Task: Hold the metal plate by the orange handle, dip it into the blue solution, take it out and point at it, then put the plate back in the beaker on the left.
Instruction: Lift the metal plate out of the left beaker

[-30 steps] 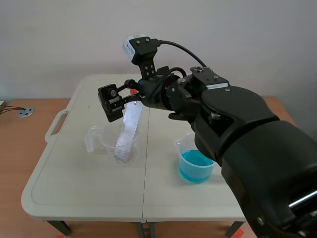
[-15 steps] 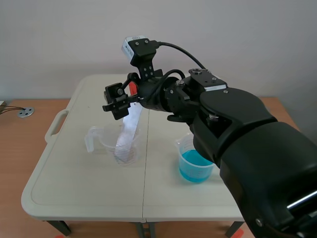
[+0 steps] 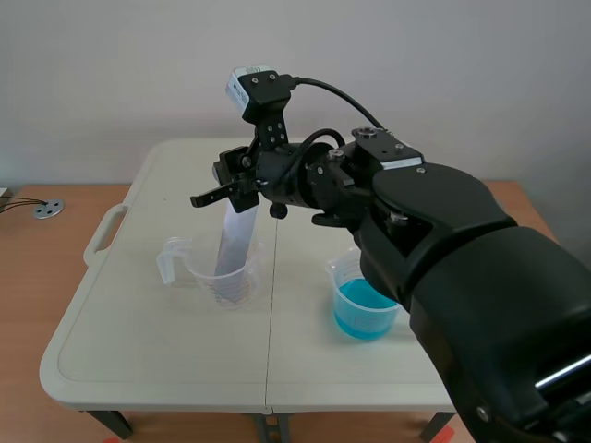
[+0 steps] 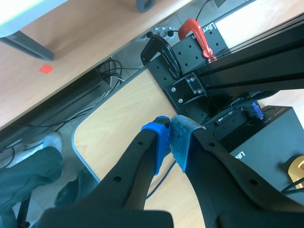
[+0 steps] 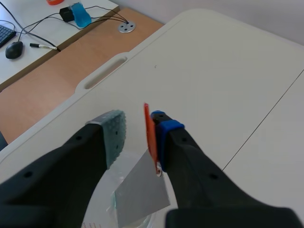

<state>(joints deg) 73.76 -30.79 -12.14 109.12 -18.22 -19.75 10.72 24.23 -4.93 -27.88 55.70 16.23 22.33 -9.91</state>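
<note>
Fingers of the right gripper (image 5: 138, 129) are nearly closed and still closing around the orange handle (image 5: 150, 137). The blue pad (image 5: 166, 127) lies against or just beside one face of it. The grey-green pad (image 5: 114, 129) is clear of the other face, with table showing in the gap, so nothing is clamped. The handle tops the metal plate (image 3: 235, 242), whose lower end sits inside the clear beaker (image 3: 189, 263) on the left half of the table (image 3: 138, 351). The second beaker (image 3: 343, 269), holding the blue solution (image 3: 367, 312), stands well apart to the right.

The plate's long axis is close to upright, handle end up, with the top tipped a little toward the robot's right. Its broad face is turned toward the robot. In the right wrist view the handle shows edge-on, a thin strip between the pads.

I read this as the grasp at the handle. The next move calls for closing squarely on the handle's flat faces. The lift should then follow the plate's axis until its lower edge clears the rim, before it is carried right.

The left gripper (image 4: 172, 138) is away from the table top, its pads pressed together on nothing
</note>
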